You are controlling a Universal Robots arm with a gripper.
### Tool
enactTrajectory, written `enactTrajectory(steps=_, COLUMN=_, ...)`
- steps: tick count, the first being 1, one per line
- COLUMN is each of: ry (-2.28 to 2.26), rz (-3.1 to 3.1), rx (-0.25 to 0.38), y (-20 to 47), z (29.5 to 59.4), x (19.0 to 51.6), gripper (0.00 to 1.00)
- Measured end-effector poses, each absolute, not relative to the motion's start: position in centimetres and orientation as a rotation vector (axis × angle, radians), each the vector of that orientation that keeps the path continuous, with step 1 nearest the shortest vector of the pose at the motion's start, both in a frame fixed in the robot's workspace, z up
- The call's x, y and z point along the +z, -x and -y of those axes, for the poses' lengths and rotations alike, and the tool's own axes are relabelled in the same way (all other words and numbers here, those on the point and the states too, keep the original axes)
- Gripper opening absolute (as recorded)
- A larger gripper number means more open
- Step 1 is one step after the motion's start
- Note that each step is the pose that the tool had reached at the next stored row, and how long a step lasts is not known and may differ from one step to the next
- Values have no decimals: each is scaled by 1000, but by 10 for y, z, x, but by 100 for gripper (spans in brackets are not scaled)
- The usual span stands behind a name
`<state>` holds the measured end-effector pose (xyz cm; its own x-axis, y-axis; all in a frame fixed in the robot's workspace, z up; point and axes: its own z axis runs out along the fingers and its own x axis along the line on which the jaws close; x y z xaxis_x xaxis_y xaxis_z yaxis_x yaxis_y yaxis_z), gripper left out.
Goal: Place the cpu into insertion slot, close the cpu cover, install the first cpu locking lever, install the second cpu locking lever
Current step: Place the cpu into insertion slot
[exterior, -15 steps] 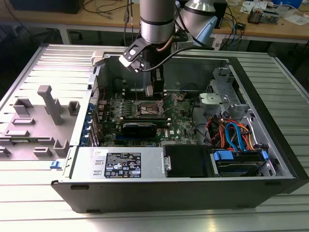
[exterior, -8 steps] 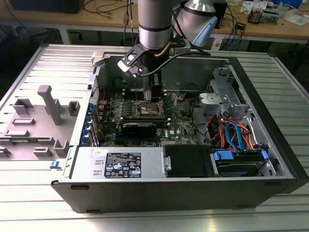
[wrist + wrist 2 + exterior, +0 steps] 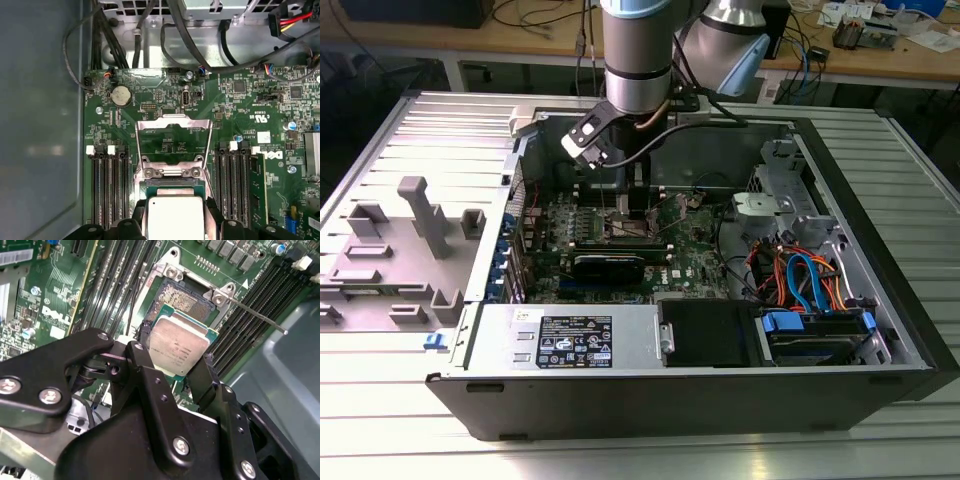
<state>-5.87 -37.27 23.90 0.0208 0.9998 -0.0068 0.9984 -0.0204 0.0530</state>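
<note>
Since the small, square, silver-grey metal cpu is probably light, rigid and fragile underneath, opposite edges are the safe hold; in the exterior view the black gripper hangs over the green motherboard. In the second wrist view its fingers clamp the chip's edges just above the dark-centred insertion slot; in the first wrist view the silvery framed cpu cover stands open.

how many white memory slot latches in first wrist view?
4. Two latches sit on one side of the open cpu cover; two more on the other. Slots' other ends are out of sight; more possible.
</note>
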Motion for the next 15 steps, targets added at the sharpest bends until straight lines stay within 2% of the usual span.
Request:
enactTrajectory(steps=6, ry=-2214, rz=-2168, rx=50, y=59, z=373, x=239, gripper=54)
enactTrajectory(steps=15, ry=-2189, rz=-2197, rx=54, y=65, z=374, x=217, gripper=54)
